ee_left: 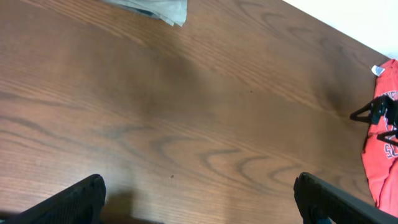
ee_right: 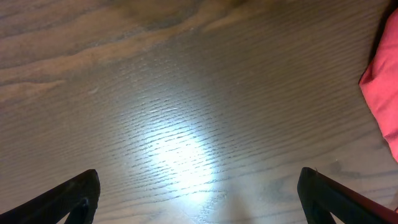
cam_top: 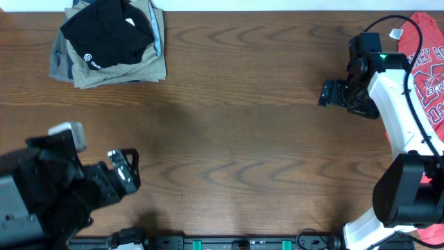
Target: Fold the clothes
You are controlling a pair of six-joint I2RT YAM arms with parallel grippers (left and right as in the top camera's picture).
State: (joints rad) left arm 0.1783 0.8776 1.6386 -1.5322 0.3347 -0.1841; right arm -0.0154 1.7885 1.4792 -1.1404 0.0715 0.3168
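At the far left corner of the surface point(cam_top: 236, 132), the black T-shirt point(cam_top: 107, 31) lies bunched on top of a folded pile of grey and blue clothes. Its small white logo point(cam_top: 91, 60) faces up near the left edge of the bundle, and a white neck label point(cam_top: 129, 22) shows near the top. The bundle is wider across than it is deep. No sleeve or hem is laid out, so its true long axis cannot be read.

The left tool point(cam_top: 125, 169) is plainly the nearer one. It sits close to the near edge on the same side, and the shirt lies almost straight across the surface from it, well apart. Its jaws stand wide and hold nothing. The left wrist view looks along bare wood, with a pale corner of the pile at the top edge. So the fingers seem aimed toward the middle rather than at the shirt, and the arm would likely need to turn and extend.

The right tool point(cam_top: 331, 92) hangs far across on the other side, just beside a red T-shirt point(cam_top: 430, 62). It points almost straight down with its jaws spread and empty.
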